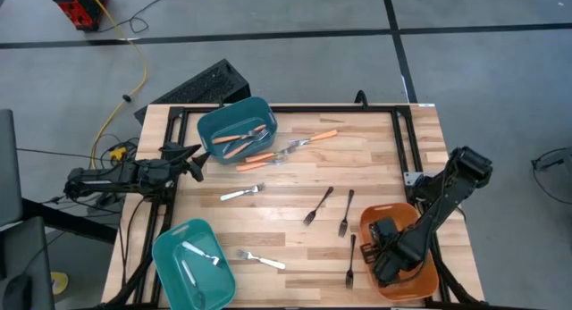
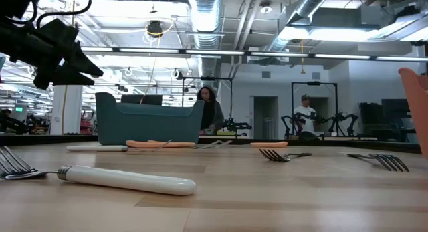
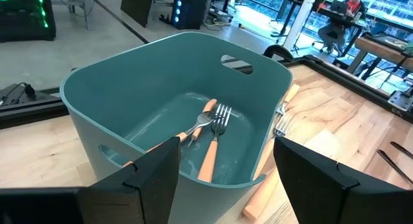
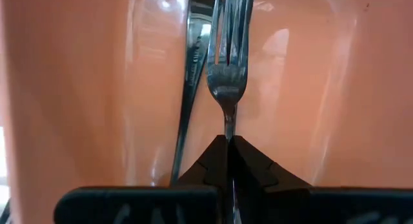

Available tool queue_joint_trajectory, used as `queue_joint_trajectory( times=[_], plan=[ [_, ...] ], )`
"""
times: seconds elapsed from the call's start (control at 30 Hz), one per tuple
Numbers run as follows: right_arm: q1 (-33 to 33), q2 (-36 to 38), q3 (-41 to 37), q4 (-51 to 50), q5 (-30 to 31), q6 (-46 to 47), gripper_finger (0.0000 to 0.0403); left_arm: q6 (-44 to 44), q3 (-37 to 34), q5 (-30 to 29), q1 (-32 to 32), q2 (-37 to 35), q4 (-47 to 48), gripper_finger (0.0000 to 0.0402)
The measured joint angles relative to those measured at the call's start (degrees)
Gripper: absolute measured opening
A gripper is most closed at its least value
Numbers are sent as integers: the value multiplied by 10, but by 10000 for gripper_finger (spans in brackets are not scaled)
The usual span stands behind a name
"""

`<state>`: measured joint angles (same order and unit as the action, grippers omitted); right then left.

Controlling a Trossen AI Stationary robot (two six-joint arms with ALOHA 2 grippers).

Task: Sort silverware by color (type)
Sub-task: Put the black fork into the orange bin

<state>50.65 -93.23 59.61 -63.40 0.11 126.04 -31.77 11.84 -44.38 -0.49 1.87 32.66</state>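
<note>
Holding black fork in orange bin, right jaws clamped

Table: pale wood in butcher-block strips, smooth with a soft sheen.

Teal bin, at about 11 o'clock on the table: moulded plastic, smooth, satin, walls faintly reflective.

Forks inside it: matt orange handles that look like plastic, bright polished metal tines.

Orange bin, at about 4 o'clock: glossy plastic, its inner wall mirroring light patches.

Dark fork pinched between my right gripper tips: metal, smooth, shiny along the tines and neck.

My fingers on the left: matt black, flat-faced, hard-looking.

White fork handle, nearest in the low view: smooth, glossy, plastic-like, with a metal collar.
</note>
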Motion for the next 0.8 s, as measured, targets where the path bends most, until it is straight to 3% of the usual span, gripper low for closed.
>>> queue_joint_trajectory(
  times=[0.5, 0.8],
  plan=[
    [4, 1, -46, 39, 0, 1, 37, -3, 0, 0, 0, 0, 0, 235],
    [4, 1, -47, 48, -4, -4, 88, -5, 0, 0, 0, 0, 0, 235]
  ],
)
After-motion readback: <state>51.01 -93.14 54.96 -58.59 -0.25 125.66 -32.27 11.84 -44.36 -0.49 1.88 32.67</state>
